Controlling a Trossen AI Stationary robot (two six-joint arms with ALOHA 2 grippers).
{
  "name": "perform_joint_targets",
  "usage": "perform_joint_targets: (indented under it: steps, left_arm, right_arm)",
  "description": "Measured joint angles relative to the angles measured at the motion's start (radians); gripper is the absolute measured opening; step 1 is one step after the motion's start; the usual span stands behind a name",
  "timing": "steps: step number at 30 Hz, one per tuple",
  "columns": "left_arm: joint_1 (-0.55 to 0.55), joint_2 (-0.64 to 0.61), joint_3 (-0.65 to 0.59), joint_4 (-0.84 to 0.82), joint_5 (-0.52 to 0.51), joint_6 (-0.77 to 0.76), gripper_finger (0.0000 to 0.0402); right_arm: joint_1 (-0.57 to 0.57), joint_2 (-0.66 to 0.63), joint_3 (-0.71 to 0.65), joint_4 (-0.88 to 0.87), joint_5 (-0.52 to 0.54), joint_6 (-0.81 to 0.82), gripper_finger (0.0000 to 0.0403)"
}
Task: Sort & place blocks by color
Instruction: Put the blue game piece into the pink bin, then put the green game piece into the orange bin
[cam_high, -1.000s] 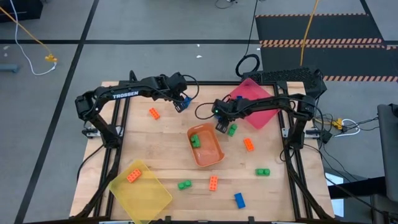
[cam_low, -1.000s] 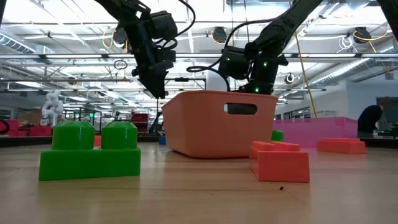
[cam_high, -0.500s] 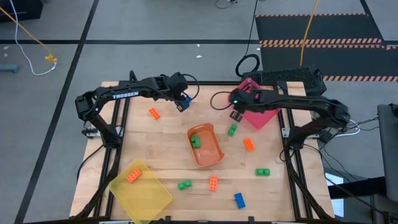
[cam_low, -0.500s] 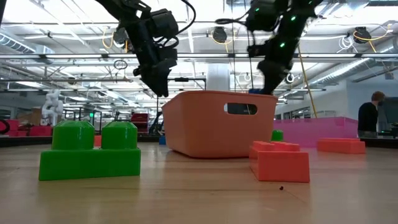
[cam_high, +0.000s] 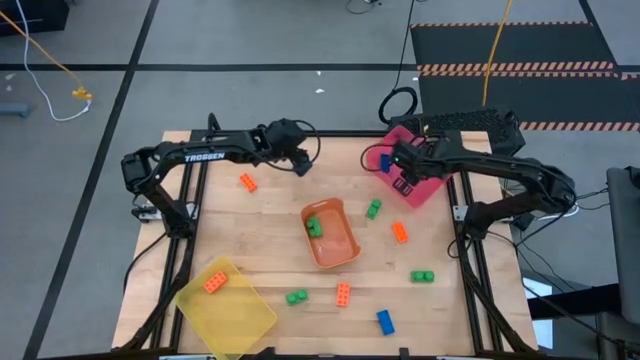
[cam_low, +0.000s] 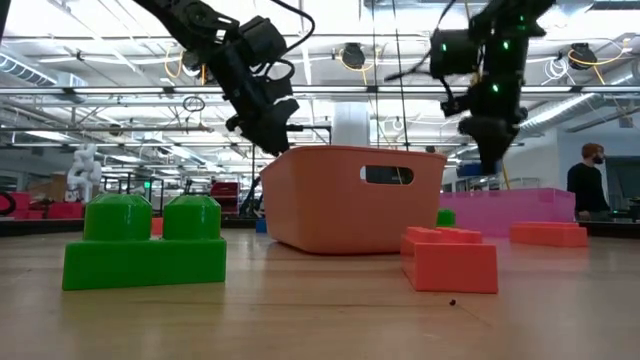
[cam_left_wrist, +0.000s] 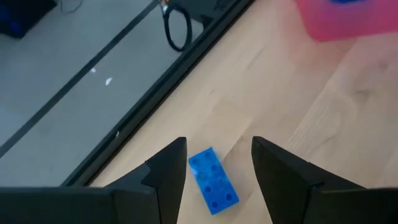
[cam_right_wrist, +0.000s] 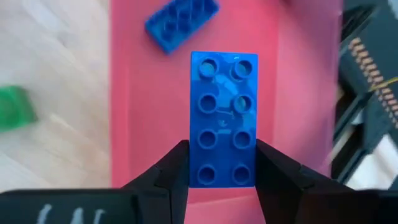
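We've got the right claw (cam_right_wrist: 216, 163) up over the pink tray (cam_high: 425, 178) at the far right of the wooden surface (cam_high: 260, 240), pinching a blue eight-stud block (cam_right_wrist: 222, 118) by its end between both fingers. One more blue block (cam_right_wrist: 181, 23) is already lying in that tray, just beyond the held one.

The left claw (cam_left_wrist: 215, 163) is over at the far edge of the surface, left of the pink tray, with its fingers spread and nothing between them. Right below it a blue block (cam_left_wrist: 213, 188) lies flat on the wood, close to the black frame rail, sitting in line with the gap but not touched.

The orange tray (cam_high: 333, 235) sits mid-surface with a green block (cam_high: 314, 227) in it. The yellow tray (cam_high: 228, 305) is at the near left corner holding an orange block (cam_high: 214, 283).

Loose ones on the surface:
- an orange block (cam_high: 247, 182) far left, near the left arm
- a green block (cam_high: 373, 208) between the orange and pink trays
- an orange block (cam_high: 400, 232) just right of the orange tray
- a green block (cam_high: 422, 276) further right and nearer
- a green block (cam_high: 297, 297) and an orange block (cam_high: 343, 293) near the front, side by side but apart
- a blue block (cam_high: 385, 321) at the front edge

In the low view a person (cam_low: 586, 183) stands far back in the room on the right.
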Motion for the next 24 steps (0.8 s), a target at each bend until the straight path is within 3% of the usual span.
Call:
perform_joint_targets:
  steps: [7,17,24]
  left_arm:
    - [-0.004,0.000,0.000,0.037,0.000,0.017,0.0182]
    - [-0.007,0.000,0.000,0.035,0.011,0.021,0.0182]
    - [-0.011,0.000,0.000,0.030,0.012,0.021,0.0182]
  right_arm:
    - [-0.024,0.000,-0.087,0.003,-0.025,0.041,0.0135]
    - [-0.023,0.000,-0.088,0.066,-0.021,0.006,0.0277]
    - [-0.020,-0.031,-0.088,0.150,-0.069,-0.042,0.0308]
